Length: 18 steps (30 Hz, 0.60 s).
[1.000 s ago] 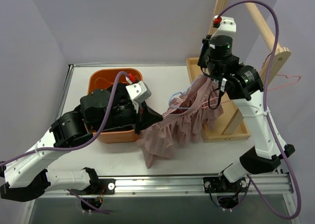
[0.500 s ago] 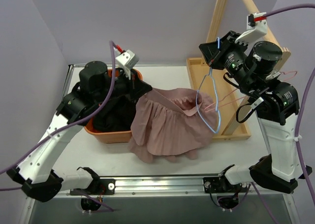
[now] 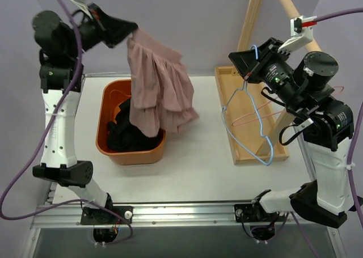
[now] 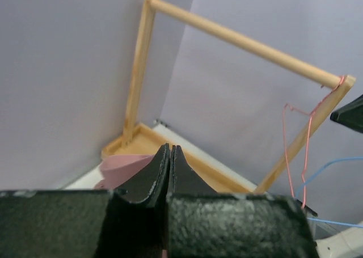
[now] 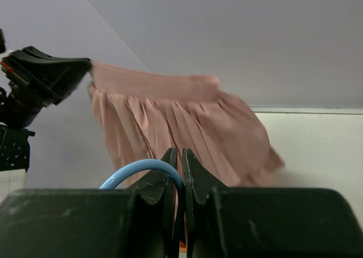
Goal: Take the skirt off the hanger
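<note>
In the upper left of the top view, the left jaws were pressed together on the waistband of the pink skirt (image 3: pixel 159 88), holding it high above the surface (image 3: pixel 198 167). The left wrist view showed the two tips closed, with a little pink cloth beside them. The skirt hung free, off the hanger. Its hem dangled over the right part of the orange bin (image 3: pixel 108 150), which sat at the left of the surface and held dark clothes (image 3: pixel 126 136). I could not tell whether the hem touched those clothes.

In the right wrist view, the right jaws pinched the hook of the blue hanger (image 5: pixel 139 164). In the top view they sat in the upper right of the frame. The hanger hung bare and tilted beneath them, its lower end over the front edge of the wooden rack (image 3: pixel 249 157). Skirt and hanger were well apart.
</note>
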Each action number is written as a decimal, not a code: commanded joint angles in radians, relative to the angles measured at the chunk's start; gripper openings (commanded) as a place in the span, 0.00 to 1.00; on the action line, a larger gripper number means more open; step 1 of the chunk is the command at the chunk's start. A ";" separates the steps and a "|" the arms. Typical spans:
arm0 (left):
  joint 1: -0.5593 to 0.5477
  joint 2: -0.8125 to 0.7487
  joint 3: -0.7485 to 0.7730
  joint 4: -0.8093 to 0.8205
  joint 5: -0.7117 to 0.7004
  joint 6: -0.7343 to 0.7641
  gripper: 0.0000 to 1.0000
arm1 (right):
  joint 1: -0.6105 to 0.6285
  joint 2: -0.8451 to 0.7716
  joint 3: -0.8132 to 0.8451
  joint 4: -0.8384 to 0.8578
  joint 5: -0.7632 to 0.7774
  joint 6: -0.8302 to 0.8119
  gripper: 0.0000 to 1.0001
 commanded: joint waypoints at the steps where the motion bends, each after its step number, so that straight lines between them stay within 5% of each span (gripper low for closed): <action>1: 0.168 0.012 0.147 0.420 0.159 -0.323 0.02 | -0.006 -0.038 0.013 0.008 0.025 -0.029 0.00; 6: 0.362 -0.032 0.097 0.482 0.139 -0.363 0.02 | -0.006 -0.030 0.027 -0.018 0.053 -0.049 0.00; 18: 0.353 -0.068 -0.084 0.734 0.266 -0.541 0.02 | -0.004 -0.017 -0.025 -0.010 0.057 -0.073 0.00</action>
